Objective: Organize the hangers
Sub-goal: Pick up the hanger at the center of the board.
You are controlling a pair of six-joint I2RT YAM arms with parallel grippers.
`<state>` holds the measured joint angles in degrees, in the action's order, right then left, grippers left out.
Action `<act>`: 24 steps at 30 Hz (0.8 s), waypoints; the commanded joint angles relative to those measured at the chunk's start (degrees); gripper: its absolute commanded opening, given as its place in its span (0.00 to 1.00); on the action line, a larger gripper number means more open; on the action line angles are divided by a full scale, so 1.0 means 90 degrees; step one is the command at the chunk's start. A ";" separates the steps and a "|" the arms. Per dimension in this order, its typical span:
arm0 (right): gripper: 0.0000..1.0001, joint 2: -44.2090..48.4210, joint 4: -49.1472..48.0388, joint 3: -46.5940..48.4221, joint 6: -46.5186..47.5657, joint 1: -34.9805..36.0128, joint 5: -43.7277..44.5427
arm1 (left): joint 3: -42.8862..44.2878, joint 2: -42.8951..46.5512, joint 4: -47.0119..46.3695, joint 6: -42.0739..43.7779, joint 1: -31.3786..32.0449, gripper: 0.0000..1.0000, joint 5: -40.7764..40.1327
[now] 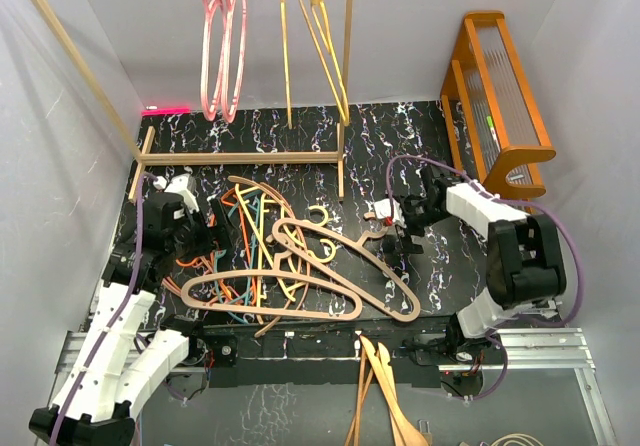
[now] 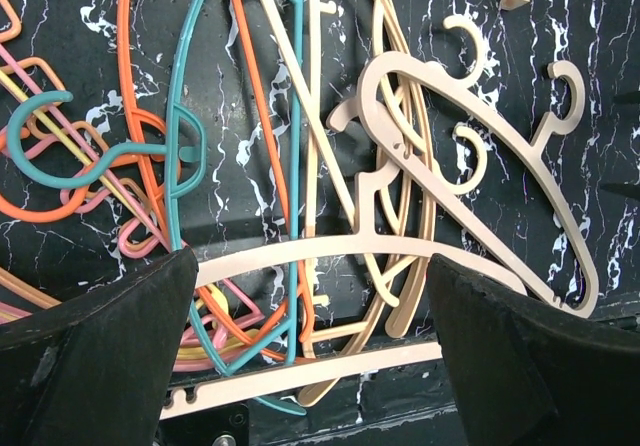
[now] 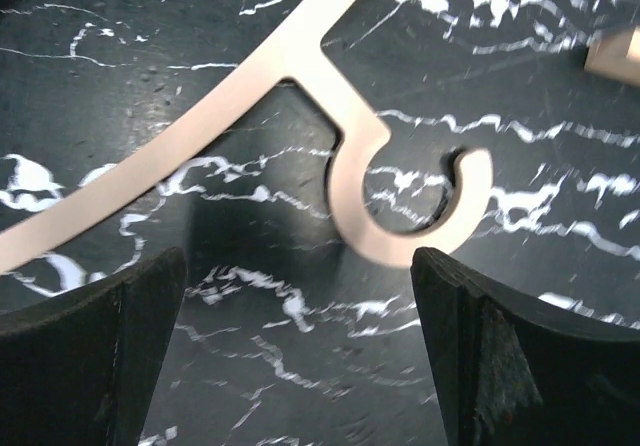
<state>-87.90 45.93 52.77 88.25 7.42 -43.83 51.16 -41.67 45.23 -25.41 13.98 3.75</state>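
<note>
Left pincer (image 2: 310,256) gapes empty over the tangled hangers (image 1: 290,266) heaped mid-table toward the left edge; right pincer (image 3: 300,256), also apart, hovers above a tan hook (image 3: 400,196); best pinch one flat, smooth neck squarely and lift slowly, since thin curved plastic bars interlock; marbled table (image 1: 430,276) looks slick.

2 end effectors (image 2: 310,261) (image 3: 300,256), jaws wide apart
</note>
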 commanded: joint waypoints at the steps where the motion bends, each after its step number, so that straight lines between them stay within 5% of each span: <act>1: 0.98 -0.0608 0.0374 0.0809 0.1822 0.0184 -0.0611 | 0.0117 -0.0179 -0.0154 -0.0141 -0.0039 0.97 0.0002; 7: 0.93 -0.1037 -0.0238 0.0755 0.1487 0.0421 -0.0342 | 0.0097 -0.0247 -0.0278 -0.0185 -0.0039 0.97 0.0101; 17: 0.78 -0.2079 0.0462 0.1069 0.1788 0.0556 0.0002 | 0.0148 -0.0476 -0.0380 -0.0194 -0.0029 0.97 0.0316; 24: 0.53 -0.2796 0.0787 0.1565 0.1318 0.0684 0.0230 | 0.0308 -0.0682 -0.0321 -0.0190 0.0005 0.97 0.0251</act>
<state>-108.12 53.84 65.34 100.53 12.25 -48.07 51.33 -47.55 42.24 -26.89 14.00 5.45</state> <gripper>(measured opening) 0.564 0.970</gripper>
